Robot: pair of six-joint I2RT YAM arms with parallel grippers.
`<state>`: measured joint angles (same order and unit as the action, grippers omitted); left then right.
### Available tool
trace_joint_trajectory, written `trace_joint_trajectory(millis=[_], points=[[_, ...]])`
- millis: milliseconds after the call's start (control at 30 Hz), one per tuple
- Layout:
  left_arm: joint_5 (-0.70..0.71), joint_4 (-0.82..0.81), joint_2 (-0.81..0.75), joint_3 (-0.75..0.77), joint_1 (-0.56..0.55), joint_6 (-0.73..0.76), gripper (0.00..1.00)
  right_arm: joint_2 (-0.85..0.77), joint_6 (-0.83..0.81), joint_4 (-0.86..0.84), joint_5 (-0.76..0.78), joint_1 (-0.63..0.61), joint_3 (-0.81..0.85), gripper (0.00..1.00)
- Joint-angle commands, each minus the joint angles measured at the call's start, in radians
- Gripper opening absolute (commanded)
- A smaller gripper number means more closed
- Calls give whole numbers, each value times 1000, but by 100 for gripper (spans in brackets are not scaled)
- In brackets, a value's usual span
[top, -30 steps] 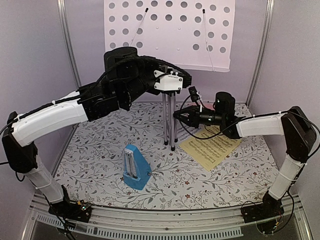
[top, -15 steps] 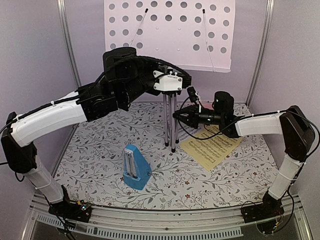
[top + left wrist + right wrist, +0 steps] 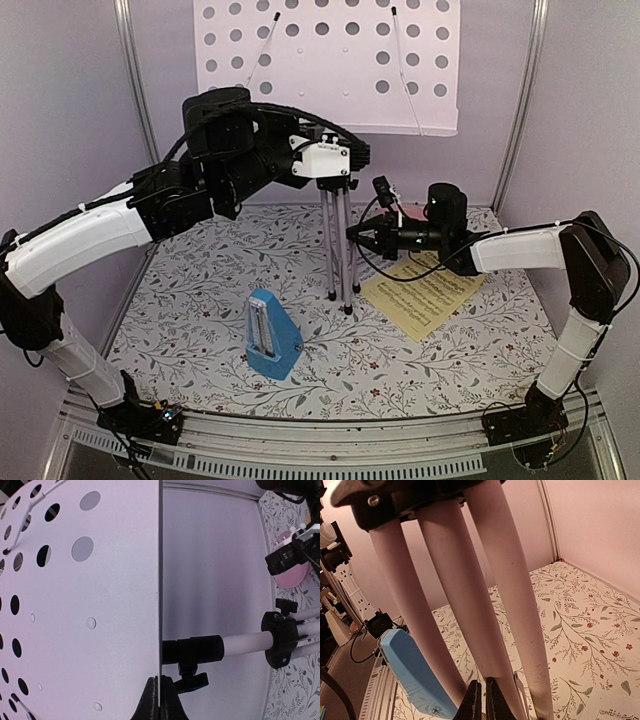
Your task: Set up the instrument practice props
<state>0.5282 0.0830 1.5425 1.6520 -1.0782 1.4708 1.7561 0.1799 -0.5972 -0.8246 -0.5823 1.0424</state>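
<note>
The pale perforated music stand (image 3: 330,60) stands at the back on silver tripod legs (image 3: 340,250). My left gripper (image 3: 335,165) is shut on the lower edge of the stand's plate. In the left wrist view the plate (image 3: 75,605) runs edge-on between my jaws (image 3: 160,700). My right gripper (image 3: 355,235) is shut, its tips against the legs. In the right wrist view (image 3: 482,700) it sits just before the middle leg (image 3: 470,595). The yellow sheet (image 3: 425,292) lies flat right of the legs. A paler sheet edge (image 3: 372,268) peeks from under it. The blue metronome (image 3: 270,335) stands front centre.
A pink round plate (image 3: 290,570) lies behind the right arm and is mostly hidden in the top view. Metal frame posts (image 3: 135,90) and pale walls close the sides and back. The floral mat (image 3: 200,290) covers the table.
My left arm has lifted, and the stand's plate now sits higher and a little further left. The legs' feet shifted slightly. The right arm has hardly moved.
</note>
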Motion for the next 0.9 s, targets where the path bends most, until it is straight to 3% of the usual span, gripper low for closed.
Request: trace_joint_trajectory(millis=[0,167,333,600,867], points=[[-14,-316,-94,53,-16,-21,0,4,1,18,11,-2,38,6],[-5,-332,-75,58,-17,-10,0,10,-12,32,18,-5,50,7],[-5,-338,-68,55,-16,-6,0,10,-37,43,33,-6,54,32],[-15,-347,-56,58,-15,0,0,41,-66,75,42,-20,95,42],[-13,-345,-50,54,-13,20,0,88,-66,79,24,-25,149,74]])
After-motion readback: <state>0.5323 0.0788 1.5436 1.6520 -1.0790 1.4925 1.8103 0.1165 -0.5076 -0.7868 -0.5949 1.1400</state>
